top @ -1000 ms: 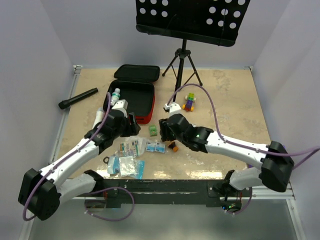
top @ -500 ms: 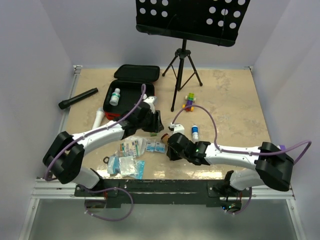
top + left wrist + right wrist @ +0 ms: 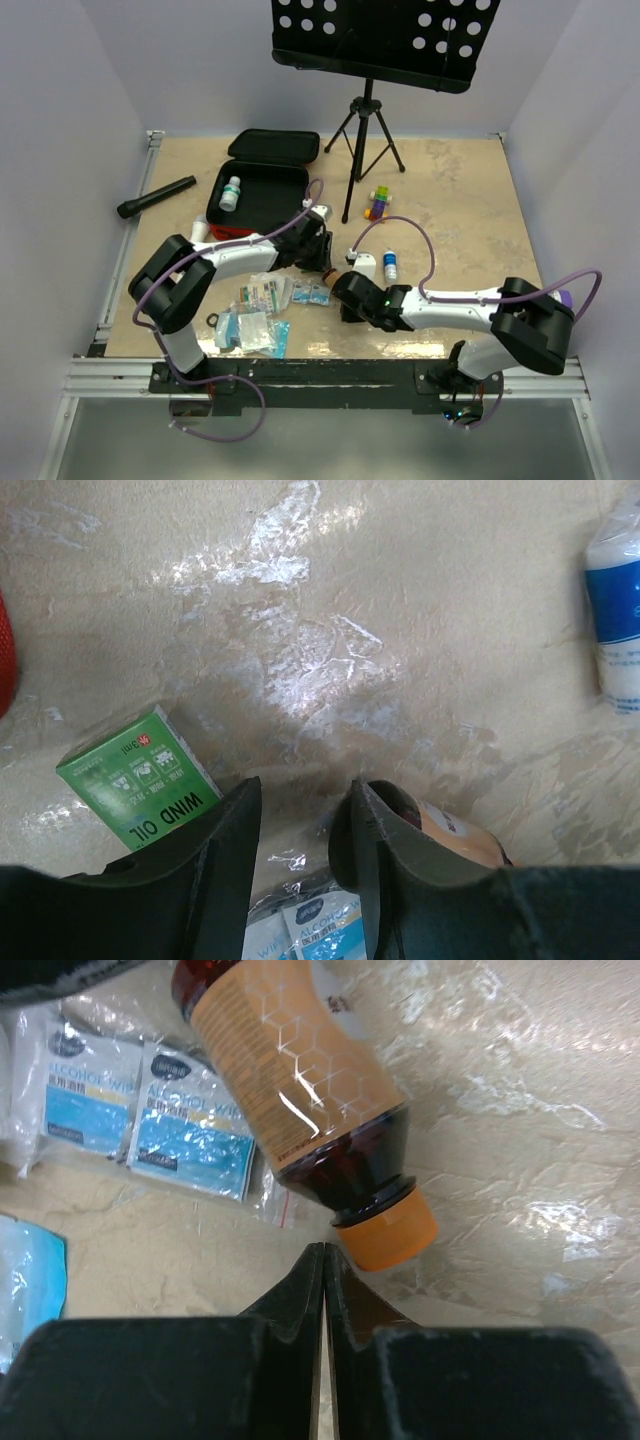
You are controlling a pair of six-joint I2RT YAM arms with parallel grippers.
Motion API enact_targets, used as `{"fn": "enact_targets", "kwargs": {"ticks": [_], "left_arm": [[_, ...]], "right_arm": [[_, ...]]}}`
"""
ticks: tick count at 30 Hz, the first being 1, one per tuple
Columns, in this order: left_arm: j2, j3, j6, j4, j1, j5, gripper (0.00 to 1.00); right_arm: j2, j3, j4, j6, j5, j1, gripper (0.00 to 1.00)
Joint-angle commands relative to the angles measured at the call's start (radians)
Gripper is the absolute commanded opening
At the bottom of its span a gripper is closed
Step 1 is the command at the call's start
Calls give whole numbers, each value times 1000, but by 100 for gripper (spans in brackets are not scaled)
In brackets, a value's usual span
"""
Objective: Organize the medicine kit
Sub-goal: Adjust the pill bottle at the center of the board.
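Top external view: medicine kit lying open at the far left of the tabletop, red shell, black lining, lid tipped back on the far side, one green-capped bottle resting inside toward the left. Black flashlight left of the kit, apart from it. Music stand at the far edge, coloured blocks near its legs. Loose packets heaped toward the near edge, outside the kit. Both arms stretched into the middle of the tabletop, ends close together just right of those packets, blue-labelled bottle lying just right of them. Left wrist view: left gripper partly open, nothing between the jaws, tabletop and part of a wipe packet in the gap. Green box marked WIND OIL just beside one finger, amber bottle partly hidden behind the other, alcohol wipe packets under the gap at the bottom of the view. Thin strip of the kit's red wall at one edge. Right wrist view: right gripper closed tight, fingers pressed flat together, holding nothing. Amber bottle on its side just ahead, orange cap right beside the gripper's tip; cannot tell whether touching. Alcohol wipe packets beside the bottle's body, on the tabletop, outside the kit.
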Motion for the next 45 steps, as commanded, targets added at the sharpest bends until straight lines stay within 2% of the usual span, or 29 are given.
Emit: {"fn": "enact_targets", "kwargs": {"ticks": [1, 7, 13, 16, 20, 26, 30, 32, 34, 40, 45], "left_arm": [[9, 31, 23, 18, -13, -22, 45], [-41, -39, 26, 65, -28, 19, 42], [-124, -159, -3, 128, -44, 52, 41], [-152, -199, -16, 173, -59, 58, 41], [-193, -223, -19, 174, -71, 59, 41], [-326, -196, -17, 18, -68, -146, 45], [-386, -145, 91, 12, -67, -206, 58], [-360, -101, 172, 33, -68, -185, 74], [-292, -21, 258, 21, -67, -171, 82], [-52, 131, 433, 27, -71, -34, 84], [-1, 126, 526, 90, -70, 108, 84]], "right_arm": [[-17, 16, -16, 62, 99, -17, 8], [9, 51, -38, 11, 127, -66, 15], [10, 68, -13, -67, 121, -154, 17], [18, 91, -16, -93, 135, -177, 21], [26, 131, -38, -122, 167, -200, 31], [-64, 142, -107, -115, 162, -200, 45], [-184, 110, -128, -116, 126, -200, 56], [-238, 99, -128, -129, 98, -198, 59], [-299, 82, -112, -144, 54, -200, 60], [-476, 29, -92, -179, -43, -198, 60], [-537, 22, -82, -187, -94, -195, 61]]}}
